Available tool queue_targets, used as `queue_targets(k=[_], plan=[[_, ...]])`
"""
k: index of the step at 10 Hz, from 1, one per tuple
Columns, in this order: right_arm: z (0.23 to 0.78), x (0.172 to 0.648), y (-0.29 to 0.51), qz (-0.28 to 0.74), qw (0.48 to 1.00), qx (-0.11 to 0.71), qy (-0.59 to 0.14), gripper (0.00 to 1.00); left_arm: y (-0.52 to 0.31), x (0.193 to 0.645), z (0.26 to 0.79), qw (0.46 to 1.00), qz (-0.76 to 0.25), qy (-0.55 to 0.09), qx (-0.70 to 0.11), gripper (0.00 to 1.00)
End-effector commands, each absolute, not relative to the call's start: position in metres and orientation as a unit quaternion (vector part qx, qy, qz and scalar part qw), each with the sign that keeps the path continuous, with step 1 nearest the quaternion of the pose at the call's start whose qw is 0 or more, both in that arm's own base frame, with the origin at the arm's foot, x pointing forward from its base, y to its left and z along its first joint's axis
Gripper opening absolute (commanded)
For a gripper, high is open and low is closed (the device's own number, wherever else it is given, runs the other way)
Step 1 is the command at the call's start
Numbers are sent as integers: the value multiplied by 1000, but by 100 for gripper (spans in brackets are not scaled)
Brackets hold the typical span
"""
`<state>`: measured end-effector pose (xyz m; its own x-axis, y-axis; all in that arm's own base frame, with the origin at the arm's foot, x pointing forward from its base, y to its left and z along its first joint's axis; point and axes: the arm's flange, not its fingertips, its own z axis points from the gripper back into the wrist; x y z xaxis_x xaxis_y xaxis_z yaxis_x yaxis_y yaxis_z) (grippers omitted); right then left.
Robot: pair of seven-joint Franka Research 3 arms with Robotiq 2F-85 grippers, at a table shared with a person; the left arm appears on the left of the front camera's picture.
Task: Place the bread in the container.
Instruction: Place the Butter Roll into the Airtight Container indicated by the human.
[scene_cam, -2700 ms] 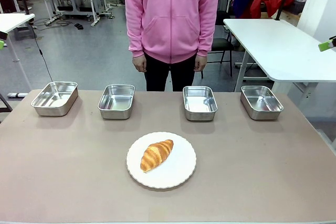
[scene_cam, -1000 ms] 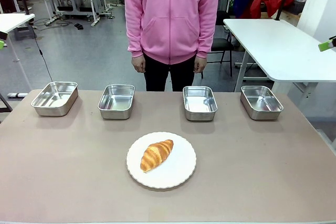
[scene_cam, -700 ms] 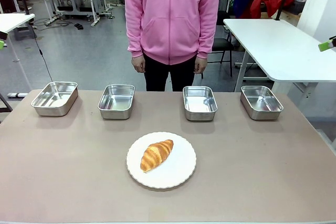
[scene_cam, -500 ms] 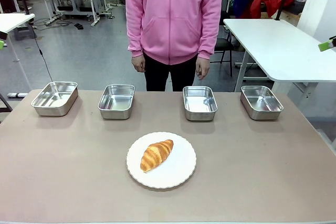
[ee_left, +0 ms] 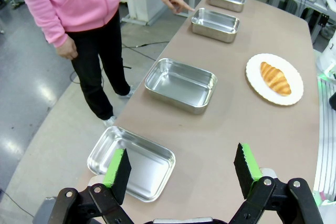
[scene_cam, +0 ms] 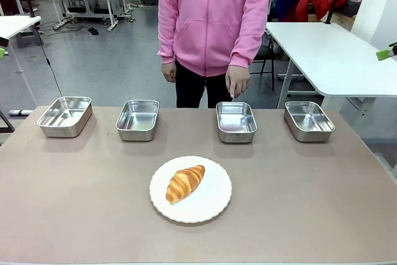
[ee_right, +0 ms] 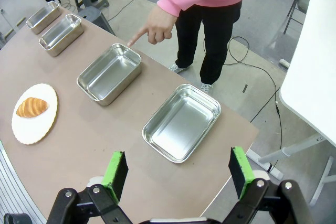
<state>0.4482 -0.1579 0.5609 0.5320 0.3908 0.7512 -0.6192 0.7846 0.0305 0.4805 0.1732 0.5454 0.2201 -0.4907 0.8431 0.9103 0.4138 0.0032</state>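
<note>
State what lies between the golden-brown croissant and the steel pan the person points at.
In the front view, past the round white scalloped plate under the golden-brown croissant, only bare brown tabletop reaches the shiny rectangular steel pan.

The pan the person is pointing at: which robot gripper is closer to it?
Right. The right gripper hangs by the rightmost pan, neighbour of the pointed-at pan; the left gripper hangs by the leftmost pan, with a second pan between.

Tan table [scene_cam: 310, 215] is carrying four steel pans and a white plate [scene_cam: 214, 198].
The left pan [scene_cam: 62, 130], second pan [scene_cam: 136, 135], third pan [scene_cam: 236, 138] and right pan [scene_cam: 310, 135] are sitting spaced apart along the far edge; the plate is lying nearer, midway.
</note>
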Motion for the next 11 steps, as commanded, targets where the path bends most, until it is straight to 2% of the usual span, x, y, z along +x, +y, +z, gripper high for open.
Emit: queue_targets(k=[1, 11], plan=[[561, 449, -157, 293, 860, 152, -389, 100, 173, 481, 548, 737, -478, -404, -257, 100], [561, 449, -157, 293, 860, 152, -389, 100, 173, 481, 548, 737, -478, -404, -257, 100]])
